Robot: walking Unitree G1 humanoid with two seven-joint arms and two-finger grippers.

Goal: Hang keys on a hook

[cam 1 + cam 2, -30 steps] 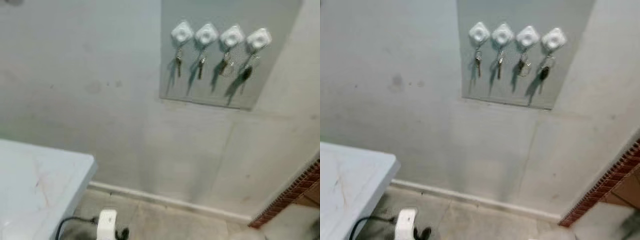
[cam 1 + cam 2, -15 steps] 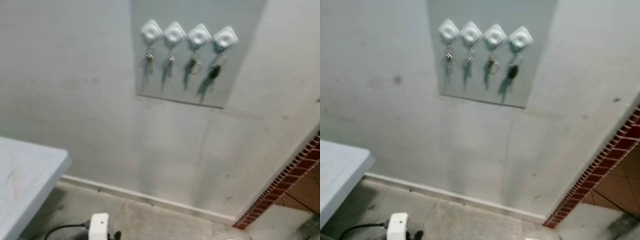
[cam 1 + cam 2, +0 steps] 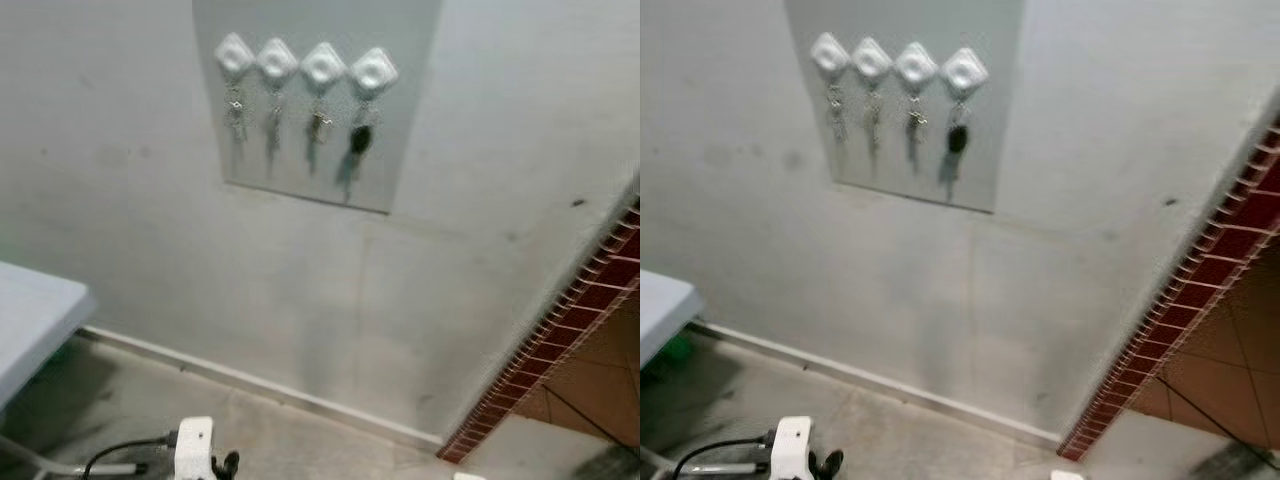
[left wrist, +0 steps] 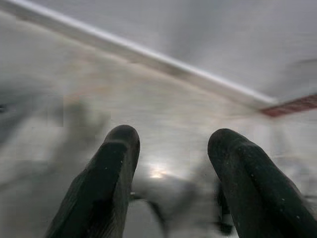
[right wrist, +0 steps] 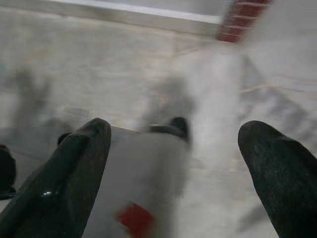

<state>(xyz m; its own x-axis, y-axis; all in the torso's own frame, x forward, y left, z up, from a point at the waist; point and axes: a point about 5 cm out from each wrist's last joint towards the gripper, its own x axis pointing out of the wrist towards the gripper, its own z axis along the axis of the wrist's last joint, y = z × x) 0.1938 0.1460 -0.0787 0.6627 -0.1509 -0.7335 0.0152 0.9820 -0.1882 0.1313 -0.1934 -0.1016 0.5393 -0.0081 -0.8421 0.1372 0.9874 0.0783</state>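
Four white hooks on a grey wall panel, each with keys hanging; both pincers open and empty, pointed at the floor.

Hooks (image 3: 301,62) sit in a row on the panel (image 3: 405,120); small keys (image 3: 236,108) hang from the three left ones, a black key fob (image 3: 360,139) from the rightmost. Left pincer (image 4: 171,148) has fingers apart over blurred floor (image 4: 148,94) near the white baseboard (image 4: 163,62). Right pincer (image 5: 176,148) is spread wide, nothing held. Counter (image 3: 30,315) corner at left, white left pincer (image 3: 193,450) with black cable below, red brick edging (image 3: 560,330) at right.
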